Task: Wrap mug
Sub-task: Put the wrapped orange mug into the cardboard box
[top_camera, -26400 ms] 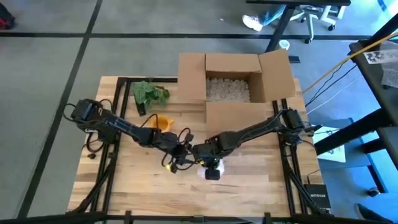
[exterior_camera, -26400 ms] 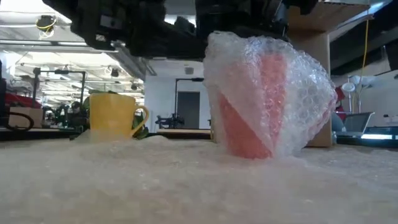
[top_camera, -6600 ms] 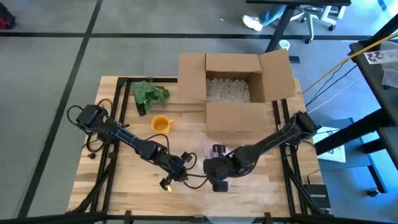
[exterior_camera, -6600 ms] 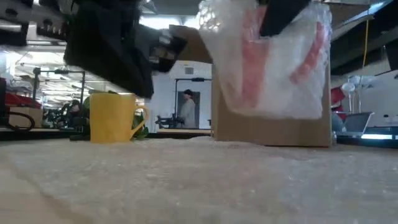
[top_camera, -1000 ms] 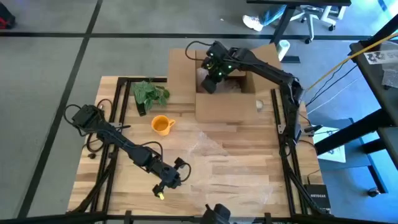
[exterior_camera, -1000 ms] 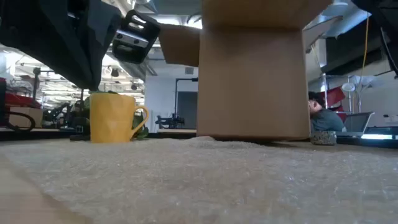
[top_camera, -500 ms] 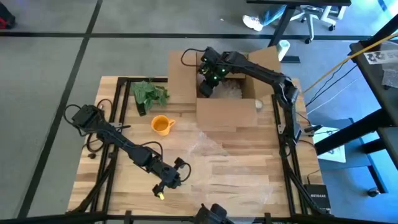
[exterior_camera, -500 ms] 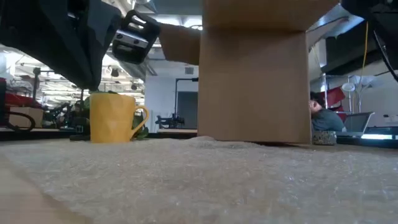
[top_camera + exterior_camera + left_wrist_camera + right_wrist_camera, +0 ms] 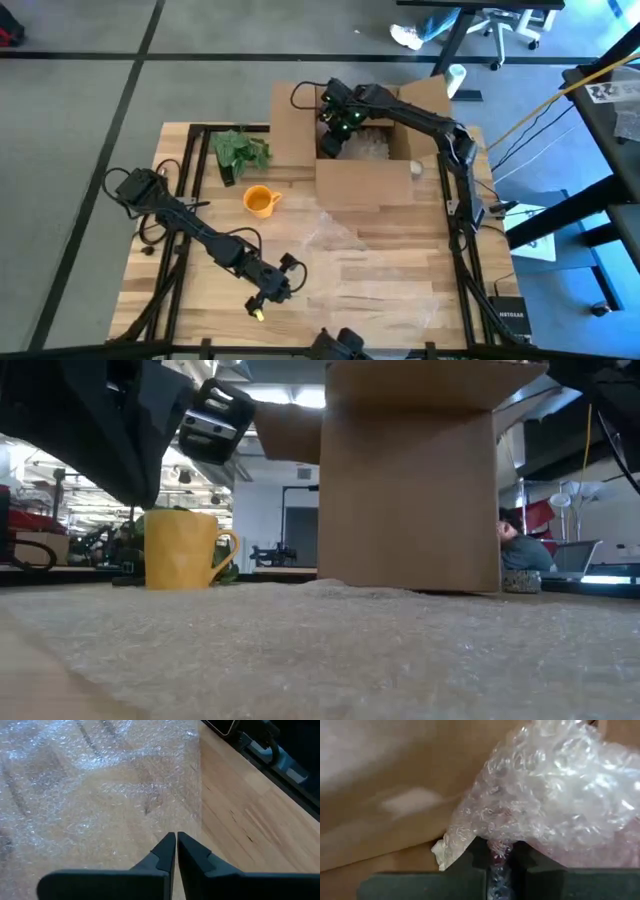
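While my right gripper [image 9: 500,854] reaches into the cardboard box [image 9: 365,185] at the far side of the table [image 9: 400,260], its fingers are pinched on a fold of the bubble wrap bundle [image 9: 555,795], and a pinkish tone shows faintly through the plastic in the right wrist view, so I judge the wrapped mug is inside that bundle. From the high view the bundle sits low in the box's open top, against the near-left inner wall, with pale packing fill [image 9: 375,147] beside it. I cannot tell whether it is resting on the fill or hanging from my grip. By my reading the wrapping itself is done and what remains is to let go and draw the arm out. My left gripper [image 9: 176,851] waits over the near part of the table, fingers pressed together on nothing, above a loose sheet of bubble wrap [image 9: 95,785] spread flat on the wood. A yellow mug [image 9: 260,201] stands unwrapped near the left of the box, upright, with a green plant [image 9: 241,152] behind it; if that mug is also meant to be wrapped, that work is not begun.
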You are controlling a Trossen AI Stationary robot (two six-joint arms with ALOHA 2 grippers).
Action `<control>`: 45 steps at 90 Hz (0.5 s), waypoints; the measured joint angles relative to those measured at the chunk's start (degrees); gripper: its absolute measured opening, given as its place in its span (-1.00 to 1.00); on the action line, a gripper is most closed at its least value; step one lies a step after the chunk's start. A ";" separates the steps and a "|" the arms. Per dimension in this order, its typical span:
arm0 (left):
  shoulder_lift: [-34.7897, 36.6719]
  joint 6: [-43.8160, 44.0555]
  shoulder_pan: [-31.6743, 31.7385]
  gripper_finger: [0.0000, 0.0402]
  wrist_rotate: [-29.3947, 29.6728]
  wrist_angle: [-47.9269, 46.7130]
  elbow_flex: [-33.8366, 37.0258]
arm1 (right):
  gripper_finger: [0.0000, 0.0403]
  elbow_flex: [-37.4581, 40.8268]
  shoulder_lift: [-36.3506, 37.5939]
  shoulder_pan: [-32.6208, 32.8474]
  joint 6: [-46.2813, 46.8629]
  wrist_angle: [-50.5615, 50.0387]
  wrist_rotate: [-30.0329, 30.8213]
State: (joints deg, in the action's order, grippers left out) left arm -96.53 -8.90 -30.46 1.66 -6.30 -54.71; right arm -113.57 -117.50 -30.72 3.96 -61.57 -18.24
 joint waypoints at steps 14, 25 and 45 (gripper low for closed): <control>0.00 0.41 -0.02 -1.00 0.01 -0.31 0.01 | -0.76 0.06 2.10 0.00 1.46 -0.09 1.79; 0.00 0.74 0.00 -1.00 0.01 -0.36 0.01 | -0.73 0.06 3.49 0.22 1.70 -0.17 2.20; 0.00 0.81 0.00 -1.00 0.01 -0.34 0.01 | -0.77 0.06 6.41 1.05 1.68 -0.43 1.98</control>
State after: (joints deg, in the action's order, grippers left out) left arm -96.53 -8.10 -30.46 1.67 -6.63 -54.70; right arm -113.51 -111.09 -29.67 5.63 -62.00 -16.26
